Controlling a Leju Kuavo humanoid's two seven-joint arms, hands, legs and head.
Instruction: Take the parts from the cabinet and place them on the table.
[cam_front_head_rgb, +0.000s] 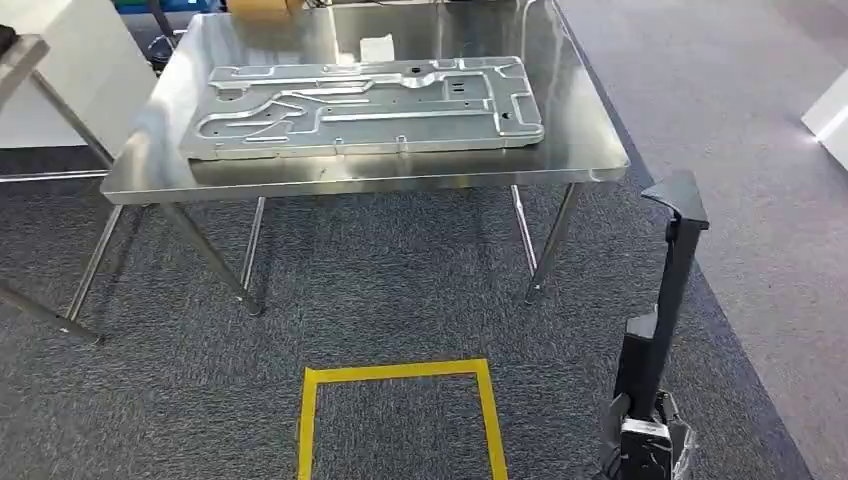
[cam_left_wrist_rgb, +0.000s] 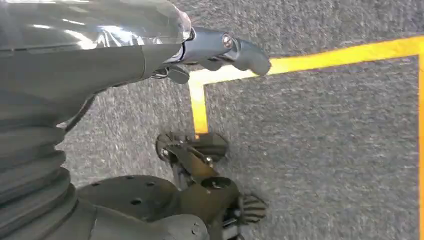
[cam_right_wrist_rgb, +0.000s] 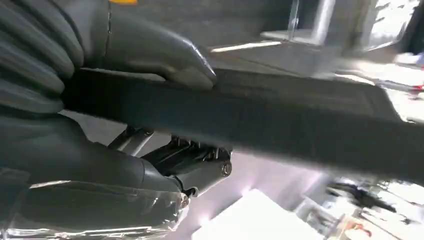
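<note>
One part is already delivered: a large stamped sheet-metal panel (cam_front_head_rgb: 365, 108) lies flat on the stainless-steel surface (cam_front_head_rgb: 590, 140), taking up most of its near half, long side running left to right. A second part is on the way. The right robot hand (cam_front_head_rgb: 648, 440), low at the near right of the head view, grips a long black bar-shaped part (cam_front_head_rgb: 672, 280) that stands nearly upright from the grasp and ends in an angled, bracket-like head. In the right wrist view the grey thumb and dark fingers (cam_right_wrist_rgb: 195, 167) wrap around that same flat black bar (cam_right_wrist_rgb: 280, 120), so the hold looks firm. It is well short of the surface, so I judge the carry and the set-down are both left to do. Whether more parts wait in the cabinet, I cannot tell.

The left robot hand (cam_left_wrist_rgb: 220, 50) hangs over the carpet with nothing in it, its dark fingers loosely extended.

The panel is dull silver, pressed with raised ribs, shallow channels and small punched holes. The surface is polished and mirror-bright, on slim splayed steel legs. The black part looks matte and rigid, with hard edges. Below is coarse grey carpet (cam_front_head_rgb: 200, 330), with a square marked in glossy yellow tape (cam_front_head_rgb: 400, 372) near the middle.
</note>
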